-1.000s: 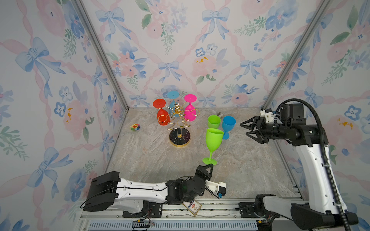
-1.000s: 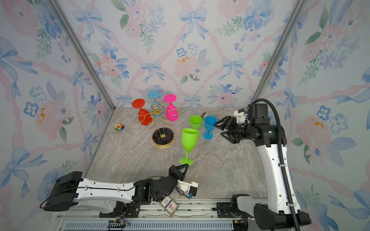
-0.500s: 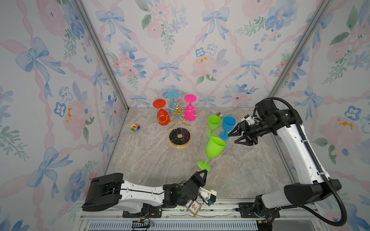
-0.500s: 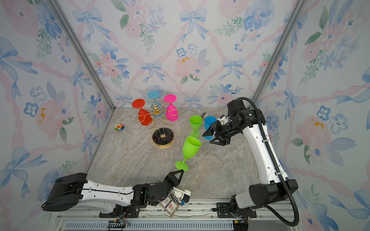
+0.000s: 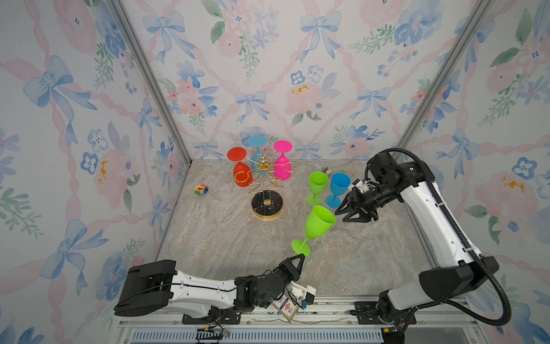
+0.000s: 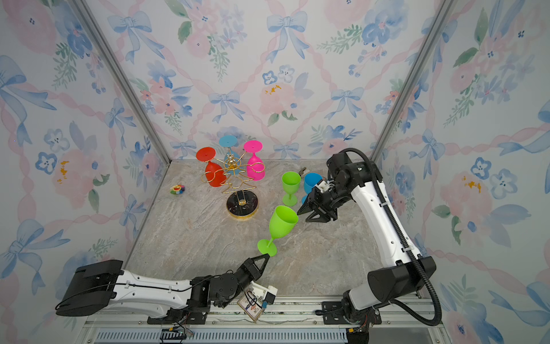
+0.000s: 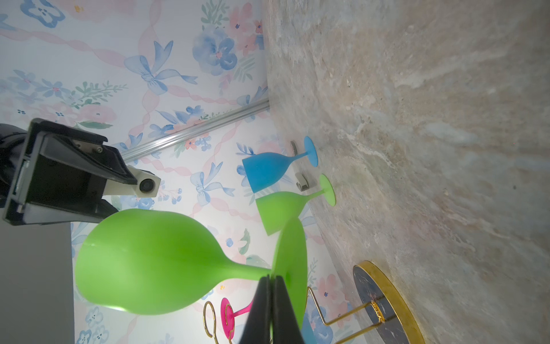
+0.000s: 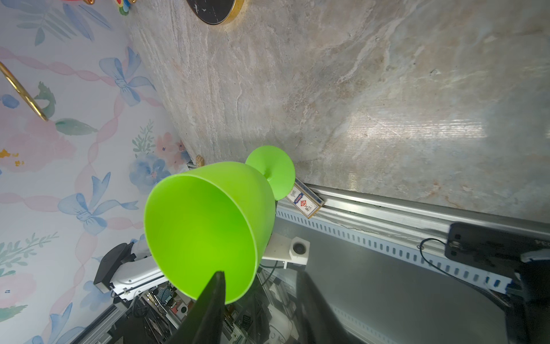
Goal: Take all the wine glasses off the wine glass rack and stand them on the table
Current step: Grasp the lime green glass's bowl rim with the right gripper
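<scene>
The wine glass (image 5: pixel 318 222) is already off the rack (image 5: pixel 265 181). It hangs in the air over the middle of the tabletop (image 5: pixel 223 232), to the near right of the rack's round base. The left hand (image 5: pixel 300 259) is pinched tight on the edge of the glass's flat foot, which the left wrist view shows clamped between the two closed fingers (image 7: pixel 262 300).

The glass is tilted. Its long axis runs from the foot, low and near at the left hand, up and away to the right, so the open mouth faces the right hand (image 5: pixel 340 217). That hand sits just beside the rim, far closer to the bowl than the left hand is.

In the right wrist view the right hand (image 8: pixel 259 274) has its fingers parted and holds nothing. One finger (image 8: pixel 214 297) overlaps the lower lip of the bowl (image 8: pixel 205 226) and the other stands clear to the side. Whether the first finger touches the rim I cannot tell.

This looks like a handover. The bowl's wall seems to lie between the right fingers, so closing there should take it.

A red glass (image 5: pixel 242 175) and a pink glass (image 5: pixel 282 168) hang on the rack. A green glass (image 5: pixel 318 181) and a blue glass (image 5: pixel 339 183) stand upright on the far right.
</scene>
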Controlling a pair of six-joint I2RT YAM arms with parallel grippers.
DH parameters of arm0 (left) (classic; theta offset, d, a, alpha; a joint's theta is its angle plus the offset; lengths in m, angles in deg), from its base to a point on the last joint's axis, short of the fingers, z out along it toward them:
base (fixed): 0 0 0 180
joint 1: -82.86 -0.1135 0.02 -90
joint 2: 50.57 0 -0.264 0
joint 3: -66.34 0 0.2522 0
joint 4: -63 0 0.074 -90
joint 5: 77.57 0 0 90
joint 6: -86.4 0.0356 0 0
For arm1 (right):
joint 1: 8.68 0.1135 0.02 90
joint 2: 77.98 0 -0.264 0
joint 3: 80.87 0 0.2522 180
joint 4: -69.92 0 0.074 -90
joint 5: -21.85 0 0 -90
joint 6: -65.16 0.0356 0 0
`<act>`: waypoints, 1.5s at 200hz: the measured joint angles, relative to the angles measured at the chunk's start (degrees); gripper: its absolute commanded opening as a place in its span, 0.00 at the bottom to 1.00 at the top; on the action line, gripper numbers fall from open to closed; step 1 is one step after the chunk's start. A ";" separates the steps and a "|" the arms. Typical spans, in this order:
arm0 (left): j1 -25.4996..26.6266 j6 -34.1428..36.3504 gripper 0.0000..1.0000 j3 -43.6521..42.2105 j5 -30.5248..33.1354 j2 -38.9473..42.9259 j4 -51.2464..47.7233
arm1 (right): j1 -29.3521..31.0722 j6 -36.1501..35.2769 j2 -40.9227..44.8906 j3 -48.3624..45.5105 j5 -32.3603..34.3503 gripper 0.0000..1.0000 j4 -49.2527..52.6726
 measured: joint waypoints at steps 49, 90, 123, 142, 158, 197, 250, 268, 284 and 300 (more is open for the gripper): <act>0.00 0.11 0.00 -0.02 0.00 0.57 0.04 | 0.83 -0.26 -1.84 0.00 -1.05 0.37 0.02; 0.00 0.13 0.00 -0.02 -0.02 0.57 0.07 | 1.07 -0.46 -1.84 0.00 -1.53 0.31 0.13; 0.00 0.28 0.00 -0.02 0.00 0.59 0.07 | 1.51 -0.46 -1.84 0.00 -1.79 0.30 0.22; 0.00 0.31 0.00 -0.02 -0.13 0.63 0.07 | 1.90 -0.46 -1.84 -0.09 -2.10 0.28 0.22; 0.00 0.31 0.00 -0.02 -0.17 0.81 0.07 | 2.16 -0.48 -1.86 -0.50 -2.21 0.26 0.24; 0.00 0.31 0.00 -0.02 -0.20 0.96 0.04 | 3.04 -0.48 -2.89 -1.01 -2.27 0.25 0.17; 0.02 0.31 0.00 -0.02 -0.20 0.96 -0.07 | 3.41 -1.05 -3.08 -1.51 -2.67 0.17 0.46; 0.04 0.31 0.00 -0.02 -0.37 0.96 -0.09 | 3.41 -1.31 -3.34 -1.51 -2.82 0.15 0.70; 0.04 0.31 0.00 -0.02 -0.59 0.96 -0.20 | 3.41 -1.46 -3.45 -1.53 -2.84 0.13 0.70; 0.04 0.31 0.00 -0.02 -0.59 0.96 -0.33 | 3.41 -1.97 -3.45 -1.53 -2.78 0.10 1.14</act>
